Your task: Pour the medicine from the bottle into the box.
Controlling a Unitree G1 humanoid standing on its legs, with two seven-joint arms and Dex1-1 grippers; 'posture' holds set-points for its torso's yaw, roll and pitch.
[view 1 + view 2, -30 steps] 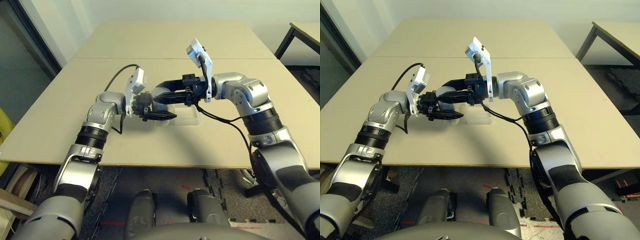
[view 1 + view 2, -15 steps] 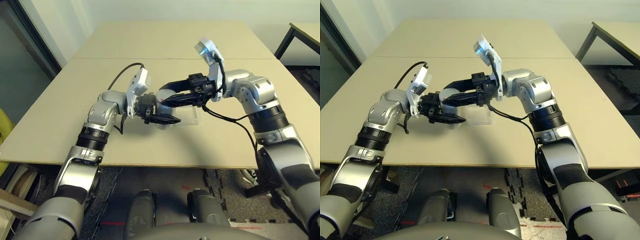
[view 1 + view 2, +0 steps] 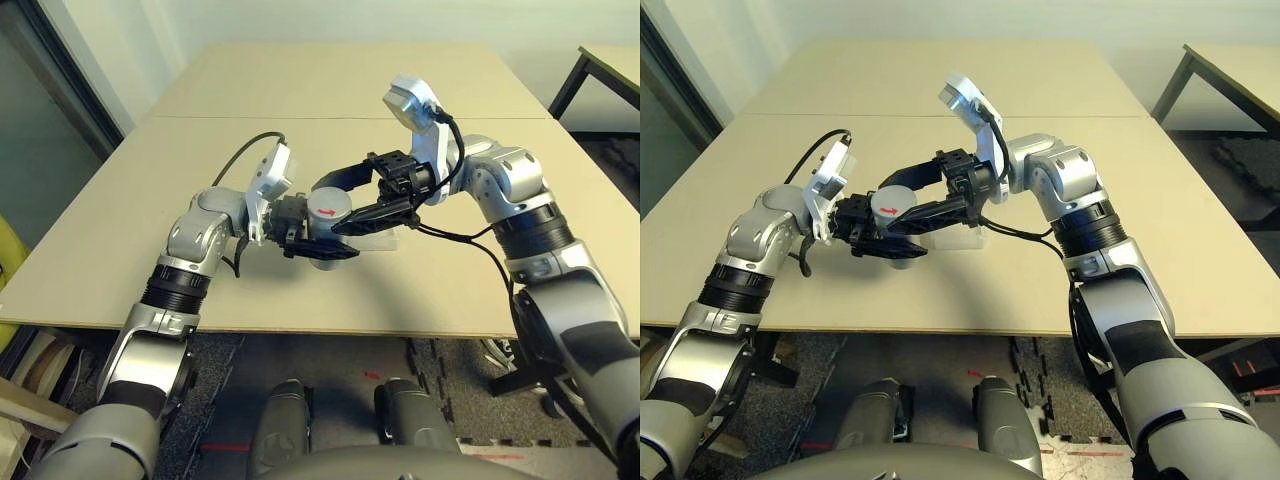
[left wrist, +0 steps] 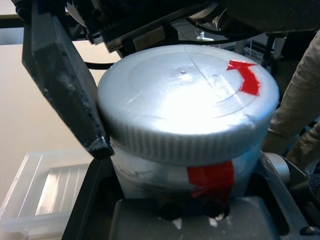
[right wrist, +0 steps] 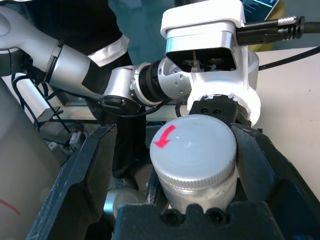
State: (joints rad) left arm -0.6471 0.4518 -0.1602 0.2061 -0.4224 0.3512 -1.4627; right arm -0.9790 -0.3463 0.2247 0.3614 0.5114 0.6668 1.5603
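Since a second ago we have kept the bottle (image 3: 328,215) held above the desk (image 3: 420,130), its cap (image 5: 192,145) with the red arrow facing up toward our head; our right hand (image 3: 366,196) has spread wider and come around that cap.

Our left hand (image 3: 318,240) is clenched on the bottle's body, below the cap, holding it in the air above the near part of the desk. Our right hand is released, one finger (image 5: 82,180) on each side of the cap and, as far as the right wrist view shows, not yet pressing it.

The bottle's long axis points up and toward us, in line with our right hand's reach, so that hand is the one placed to twist the cap off. We judge the cap is the step in hand; nothing can pour until it is off.

The box (image 4: 47,187) lies on the desk just beyond and below the bottle, and looks empty. What is inside the bottle we cannot tell.
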